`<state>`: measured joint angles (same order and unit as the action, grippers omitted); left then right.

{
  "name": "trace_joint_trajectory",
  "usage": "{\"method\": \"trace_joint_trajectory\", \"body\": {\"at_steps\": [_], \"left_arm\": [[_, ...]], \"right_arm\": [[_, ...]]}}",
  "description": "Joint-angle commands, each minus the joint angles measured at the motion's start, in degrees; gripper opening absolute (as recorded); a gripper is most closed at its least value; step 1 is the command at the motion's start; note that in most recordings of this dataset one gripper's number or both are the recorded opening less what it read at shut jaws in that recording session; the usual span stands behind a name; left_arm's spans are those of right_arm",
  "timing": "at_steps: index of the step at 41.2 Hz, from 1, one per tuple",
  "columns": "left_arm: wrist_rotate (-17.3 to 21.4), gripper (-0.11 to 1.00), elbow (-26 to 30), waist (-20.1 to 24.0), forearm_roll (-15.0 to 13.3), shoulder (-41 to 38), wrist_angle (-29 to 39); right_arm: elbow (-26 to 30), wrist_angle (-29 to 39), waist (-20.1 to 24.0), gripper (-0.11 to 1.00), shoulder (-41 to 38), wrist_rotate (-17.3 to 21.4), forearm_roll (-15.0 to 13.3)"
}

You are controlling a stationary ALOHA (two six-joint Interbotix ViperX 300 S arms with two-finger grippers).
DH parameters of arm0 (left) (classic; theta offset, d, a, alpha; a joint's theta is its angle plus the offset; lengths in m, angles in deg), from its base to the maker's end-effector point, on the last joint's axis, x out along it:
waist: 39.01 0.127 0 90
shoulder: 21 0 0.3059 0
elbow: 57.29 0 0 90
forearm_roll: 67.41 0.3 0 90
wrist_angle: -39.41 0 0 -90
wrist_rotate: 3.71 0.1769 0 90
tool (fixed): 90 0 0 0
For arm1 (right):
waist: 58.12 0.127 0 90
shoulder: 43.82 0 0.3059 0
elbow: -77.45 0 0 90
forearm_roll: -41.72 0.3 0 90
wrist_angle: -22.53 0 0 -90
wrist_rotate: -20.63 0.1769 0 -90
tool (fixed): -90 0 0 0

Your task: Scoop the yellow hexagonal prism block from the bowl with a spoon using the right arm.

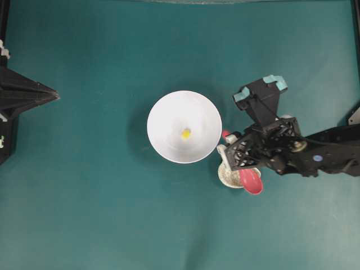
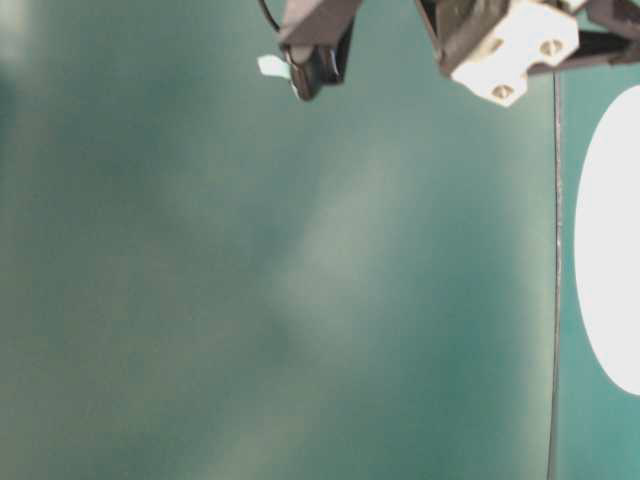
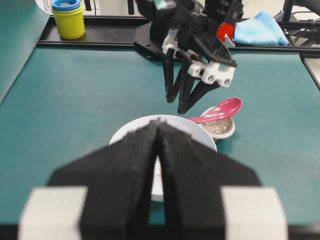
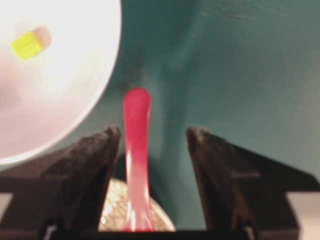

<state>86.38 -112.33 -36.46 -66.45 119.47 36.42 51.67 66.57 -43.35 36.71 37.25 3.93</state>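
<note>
The white bowl (image 1: 169, 112) stands mid-table with the tiny yellow hexagonal prism block (image 1: 185, 133) near its centre. In the right wrist view the block (image 4: 27, 45) lies in the bowl (image 4: 75, 90) at upper left. The pink-red spoon (image 1: 253, 181) rests with its scoop on a speckled spoon rest (image 1: 228, 178), just right of the bowl. My right gripper (image 4: 154, 132) is open around the spoon's handle (image 4: 136, 145), which lies nearer the left finger with a gap on both sides. Far to the left, my left gripper (image 3: 159, 122) is shut and empty, pointing at the bowl (image 3: 200, 132).
In the left wrist view, a yellow cup with a blue rim (image 3: 69, 20) and a blue cloth (image 3: 260, 27) sit beyond the table's black far edge. The spoon rest (image 3: 220, 129) nearly touches the bowl's right side. Teal mat covers the table.
</note>
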Motion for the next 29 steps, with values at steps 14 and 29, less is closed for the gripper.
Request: {"method": "trace_joint_trajectory", "body": {"at_steps": [14, 29], "left_arm": [[-0.09, 0.03, 1.76, 0.09, 0.18, -0.35, -0.18], [-0.18, 0.03, 1.76, 0.09, 0.09, -0.53, -0.26]], "right_arm": [[-2.55, -7.47, 2.64, 0.6, 6.42, -20.3, -8.7], [-2.64, -7.47, 2.64, 0.6, 7.56, -55.81, -8.26]]}}
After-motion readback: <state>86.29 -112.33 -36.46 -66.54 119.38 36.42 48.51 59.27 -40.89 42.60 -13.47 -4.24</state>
